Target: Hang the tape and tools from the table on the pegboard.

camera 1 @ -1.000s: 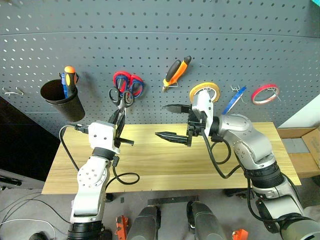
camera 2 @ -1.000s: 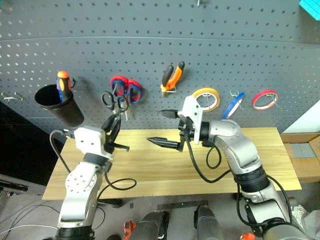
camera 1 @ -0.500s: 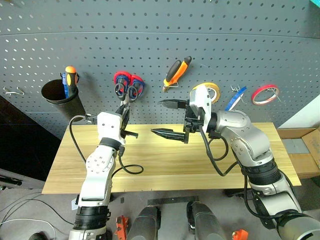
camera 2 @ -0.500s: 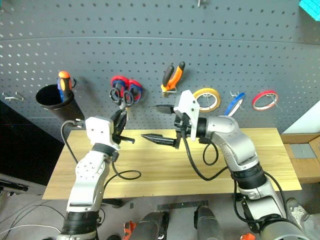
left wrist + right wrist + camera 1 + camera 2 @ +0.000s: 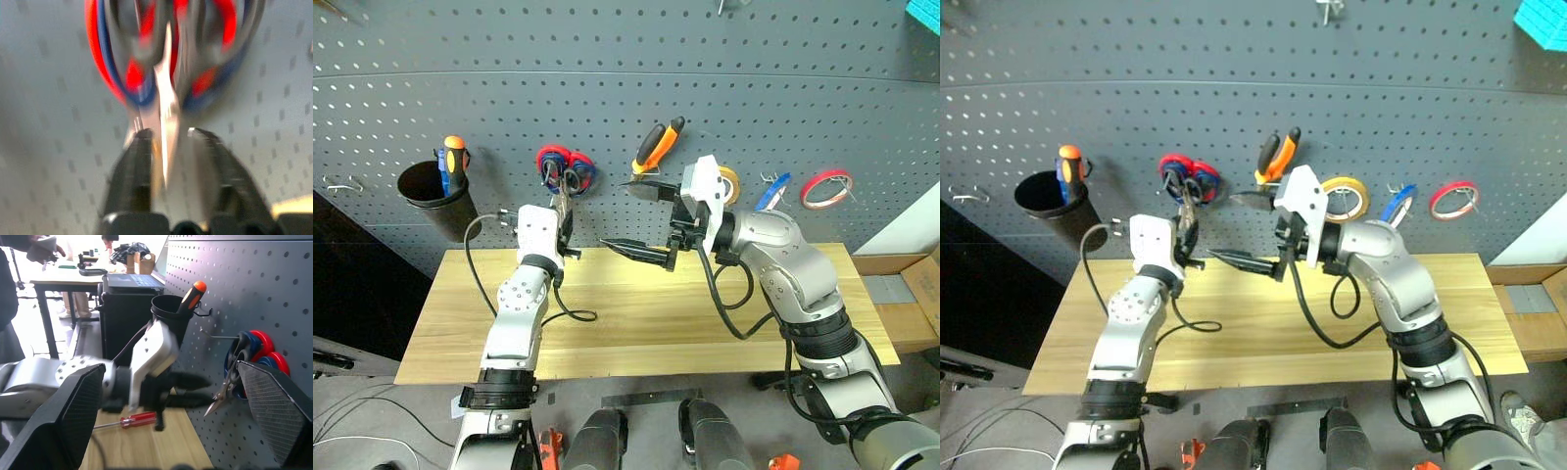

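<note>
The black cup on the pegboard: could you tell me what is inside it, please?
An orange-topped black screwdriver stands beside a blue item in the black cup; its shaft and anything deeper are hidden by the cup's wall.

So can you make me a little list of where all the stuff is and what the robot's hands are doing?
pegboard: holds the scissors, pliers and tapes
black-handled scissors: on the hook, over the red-and-blue scissors
left gripper: fingers on either side of the blades
right gripper: open, holding nothing
pliers: hung
blue tape: hung, between yellow tape and red tape
red-handled screwdriver: lying on the table
</note>
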